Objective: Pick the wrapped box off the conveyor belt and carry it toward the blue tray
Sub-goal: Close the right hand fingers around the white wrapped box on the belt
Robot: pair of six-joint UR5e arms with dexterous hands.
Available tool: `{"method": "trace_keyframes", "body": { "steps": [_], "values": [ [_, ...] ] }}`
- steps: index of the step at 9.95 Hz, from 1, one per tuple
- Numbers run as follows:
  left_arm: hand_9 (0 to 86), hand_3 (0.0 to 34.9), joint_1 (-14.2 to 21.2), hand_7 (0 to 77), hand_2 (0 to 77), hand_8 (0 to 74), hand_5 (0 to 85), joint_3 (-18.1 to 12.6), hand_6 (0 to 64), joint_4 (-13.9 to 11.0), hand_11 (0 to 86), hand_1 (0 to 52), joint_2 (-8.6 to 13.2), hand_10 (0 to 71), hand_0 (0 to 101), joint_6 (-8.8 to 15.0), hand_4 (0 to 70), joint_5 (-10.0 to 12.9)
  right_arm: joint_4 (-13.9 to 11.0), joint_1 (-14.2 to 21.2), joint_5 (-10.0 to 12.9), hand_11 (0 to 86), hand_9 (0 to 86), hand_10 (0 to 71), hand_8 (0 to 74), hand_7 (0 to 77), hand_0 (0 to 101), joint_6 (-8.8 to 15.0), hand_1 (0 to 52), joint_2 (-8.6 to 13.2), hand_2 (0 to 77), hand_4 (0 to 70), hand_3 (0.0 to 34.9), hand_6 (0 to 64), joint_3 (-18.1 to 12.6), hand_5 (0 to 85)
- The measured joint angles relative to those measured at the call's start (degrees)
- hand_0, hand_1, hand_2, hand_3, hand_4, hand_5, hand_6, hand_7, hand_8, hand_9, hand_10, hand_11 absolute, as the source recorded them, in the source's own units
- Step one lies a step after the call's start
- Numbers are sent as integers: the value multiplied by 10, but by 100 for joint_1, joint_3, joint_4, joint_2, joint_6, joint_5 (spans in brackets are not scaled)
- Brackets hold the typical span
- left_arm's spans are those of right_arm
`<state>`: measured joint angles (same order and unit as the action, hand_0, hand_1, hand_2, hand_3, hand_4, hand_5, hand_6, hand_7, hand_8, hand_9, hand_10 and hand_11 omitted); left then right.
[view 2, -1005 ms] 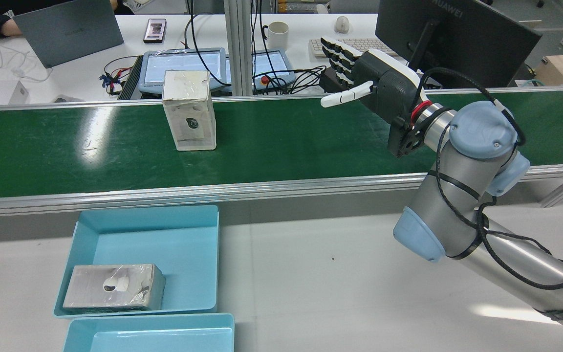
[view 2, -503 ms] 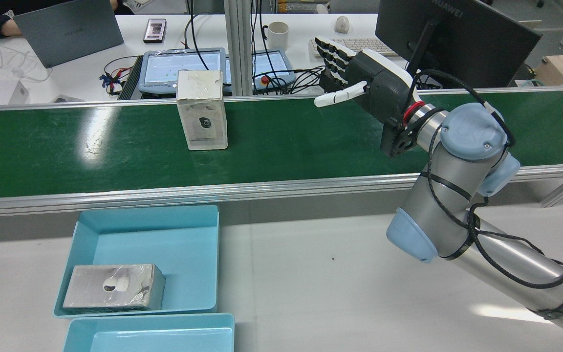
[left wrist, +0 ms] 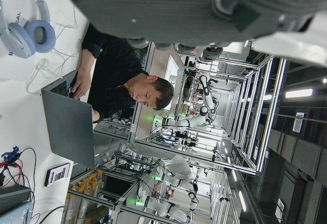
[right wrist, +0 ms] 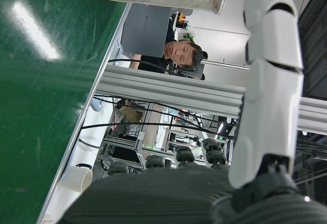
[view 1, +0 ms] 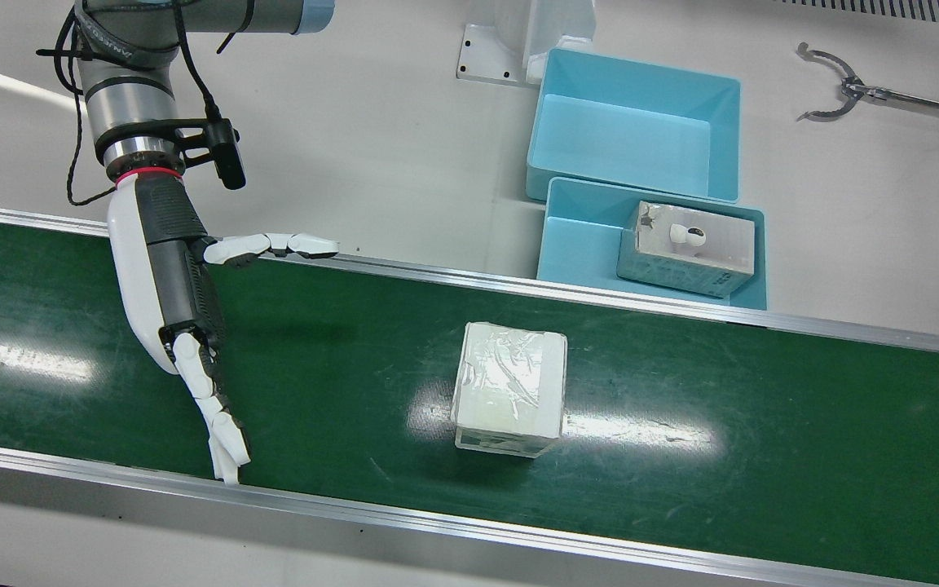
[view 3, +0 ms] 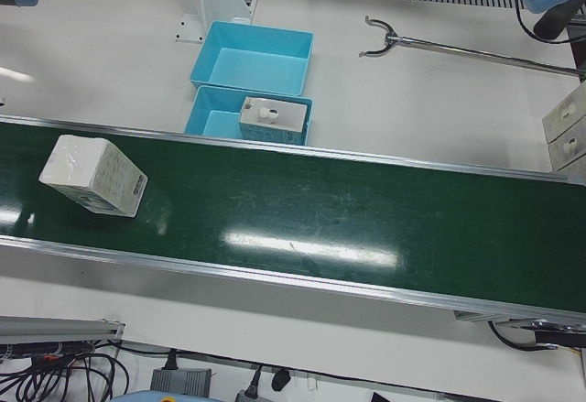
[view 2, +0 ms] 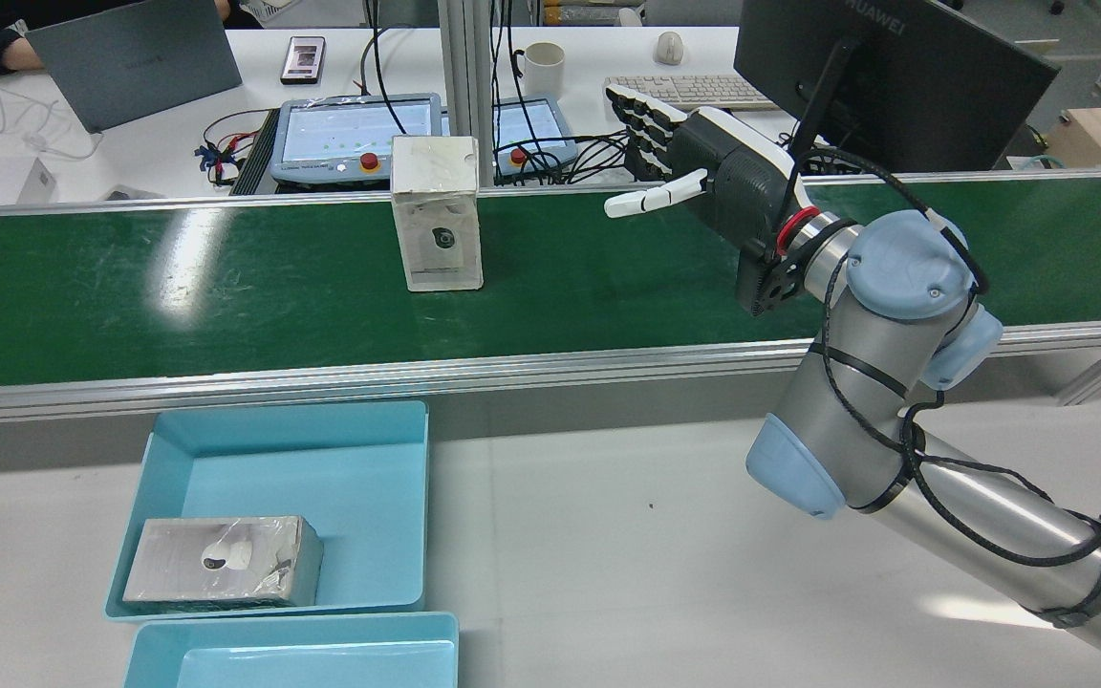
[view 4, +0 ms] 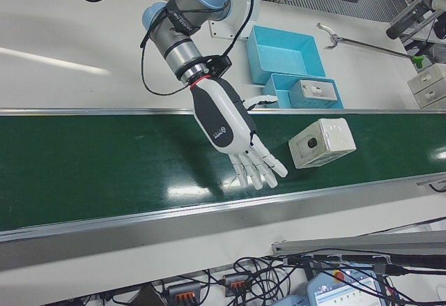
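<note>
The wrapped box (view 1: 509, 387) stands upright on the green conveyor belt (view 1: 763, 391). It also shows in the rear view (view 2: 437, 212), the left-front view (view 3: 93, 176) and the right-front view (view 4: 322, 141). My right hand (view 2: 703, 167) is open, held over the belt with fingers spread and the thumb pointing at the box, a gap away from it. It also shows in the front view (view 1: 176, 302) and the right-front view (view 4: 233, 132). The blue tray (view 2: 283, 459) lies on the table before the belt and holds another wrapped box (view 2: 223, 561). My left hand (left wrist: 168, 4) shows only its palm edge, with nothing in it.
A second blue tray (view 2: 292, 650) lies beside the first. A metal grabber tool (view 1: 836, 90) lies on the table. Aluminium rails (view 1: 437, 522) edge the belt. A desk with a monitor (view 2: 895, 76), tablets and a mug stands behind the belt.
The wrapped box has travelled along the belt to the right in the rear view, toward my right hand. The right hand has shifted slightly left toward it and stayed open.
</note>
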<state>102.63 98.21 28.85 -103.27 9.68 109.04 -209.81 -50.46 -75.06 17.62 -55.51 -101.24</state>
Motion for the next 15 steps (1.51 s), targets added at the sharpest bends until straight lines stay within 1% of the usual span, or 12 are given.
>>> {"method": "trace_keyframes", "body": {
  "steps": [3, 10, 11, 15],
  "values": [
    [0, 0, 0, 0, 5, 0, 11, 0, 0, 0, 0, 0, 0, 0, 0, 0, 0, 0, 178, 12, 0, 11, 11, 0, 0, 5, 466, 4, 147, 4, 142, 5, 121, 0, 170, 55],
    [0, 0, 0, 0, 11, 0, 11, 0, 0, 0, 0, 0, 0, 0, 0, 0, 0, 0, 212, 32, 3, 11, 16, 0, 0, 5, 466, 18, 147, 5, 142, 5, 122, 0, 210, 65],
    [0, 0, 0, 0, 11, 0, 11, 0, 0, 0, 0, 0, 0, 0, 0, 0, 0, 0, 215, 40, 5, 11, 11, 0, 0, 5, 465, 23, 147, 5, 147, 5, 133, 0, 219, 65],
    [0, 0, 0, 0, 5, 0, 11, 0, 0, 0, 0, 0, 0, 5, 0, 0, 0, 0, 296, 71, 9, 11, 11, 0, 0, 5, 466, 33, 147, 5, 147, 5, 133, 0, 322, 76]
  ]
}}
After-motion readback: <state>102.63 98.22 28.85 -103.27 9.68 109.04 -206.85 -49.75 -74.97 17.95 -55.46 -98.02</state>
